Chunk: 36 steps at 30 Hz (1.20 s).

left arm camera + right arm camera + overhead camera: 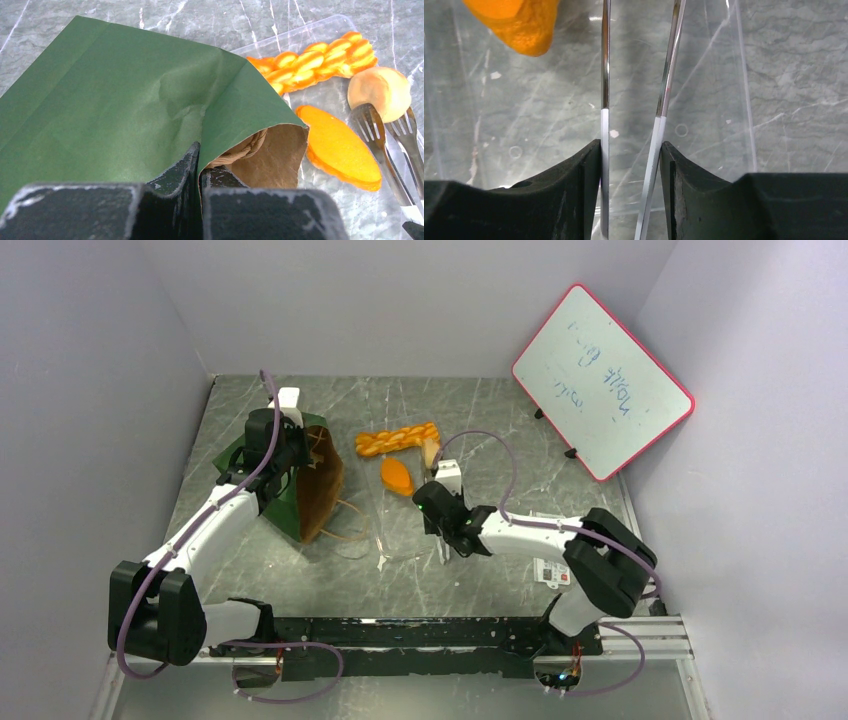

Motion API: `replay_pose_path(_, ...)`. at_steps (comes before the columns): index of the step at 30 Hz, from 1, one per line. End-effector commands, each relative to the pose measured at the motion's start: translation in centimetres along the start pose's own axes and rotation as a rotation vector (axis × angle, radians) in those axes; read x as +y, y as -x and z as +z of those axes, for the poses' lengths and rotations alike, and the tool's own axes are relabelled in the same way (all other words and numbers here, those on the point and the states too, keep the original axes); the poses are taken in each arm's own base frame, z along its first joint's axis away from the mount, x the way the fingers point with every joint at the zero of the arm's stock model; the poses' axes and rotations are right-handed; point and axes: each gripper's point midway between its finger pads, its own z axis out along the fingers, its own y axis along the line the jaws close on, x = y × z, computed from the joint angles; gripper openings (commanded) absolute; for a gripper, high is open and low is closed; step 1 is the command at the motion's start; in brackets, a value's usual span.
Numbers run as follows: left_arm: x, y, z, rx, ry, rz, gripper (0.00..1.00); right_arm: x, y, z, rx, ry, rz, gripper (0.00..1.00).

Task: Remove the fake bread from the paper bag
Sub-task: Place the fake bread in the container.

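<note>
The dark green paper bag [310, 480] lies tipped at the left, its brown mouth toward the middle. My left gripper [290, 455] is shut on its upper edge [201, 167]; the bag's [115, 100] inside is mostly hidden. On a clear plastic sheet lie the fake breads: a braided loaf [400, 438] [315, 60], an orange oval roll [397, 476] [337, 147] and a pale round bun [432, 450] [378, 90]. My right gripper [436, 502] [631, 150] is partly open around metal tongs [606, 75], whose forked tips [375, 135] touch the bun's near side. The roll's end [519, 22] shows top left.
A red-framed whiteboard [603, 380] leans at the back right. The clear plastic sheet [370, 530] [300, 35] lies between the bag and my right arm. A small white card [550, 565] lies by the right arm's base. Grey walls close in the left, back and right.
</note>
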Motion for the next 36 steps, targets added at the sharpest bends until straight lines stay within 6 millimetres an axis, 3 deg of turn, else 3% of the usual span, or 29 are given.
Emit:
replay_pose_path(1,-0.5,1.1,-0.4,-0.041,-0.032,-0.018,0.07,-0.1,1.4,0.9,-0.04,0.005,-0.014,0.48)
replay_pose_path(10,-0.6,1.1,-0.3,-0.043,-0.039,-0.02,0.07,-0.7,-0.7,1.1,0.004,0.013,-0.001,0.52)
replay_pose_path(20,-0.7,1.0,-0.2,-0.04,-0.045,-0.024,0.07,-1.6,-1.7,-0.3,0.016,0.017,0.036,0.51)
replay_pose_path(36,-0.6,1.0,-0.4,-0.041,-0.041,-0.023,0.07,-0.8,-3.1,-2.4,0.027,0.026,0.037,0.5)
